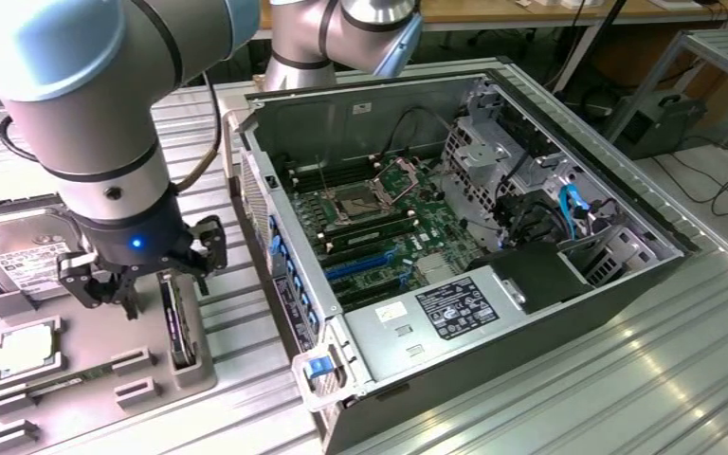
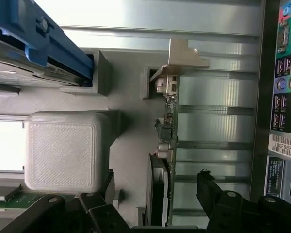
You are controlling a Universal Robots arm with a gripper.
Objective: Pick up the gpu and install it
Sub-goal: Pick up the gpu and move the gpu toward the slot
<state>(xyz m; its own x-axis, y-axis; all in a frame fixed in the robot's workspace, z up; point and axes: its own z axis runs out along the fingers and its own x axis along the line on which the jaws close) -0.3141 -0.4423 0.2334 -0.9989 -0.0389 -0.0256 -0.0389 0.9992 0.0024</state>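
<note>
The gpu [image 1: 183, 327] stands on its edge in a slot of the grey holder tray [image 1: 99, 389] at the exterior view's left. In the wrist view the gpu [image 2: 169, 131] shows edge-on: green board, black cooler and a silver end bracket [image 2: 183, 57]. My gripper [image 1: 147, 277] hangs just above the card, open wide. One of the fingers [image 2: 94, 209] is on the cooler side, the other on the board side. Neither touches the card.
An open computer case [image 1: 617, 284] lies at the exterior view's right, motherboard [image 1: 377, 237] exposed with blue slots [image 1: 361, 267]. The tray also holds a silver hard drive [image 1: 23, 251] and a square CPU chip [image 1: 29, 346]. The case's rear port panel [image 2: 286, 87] is close beside the card.
</note>
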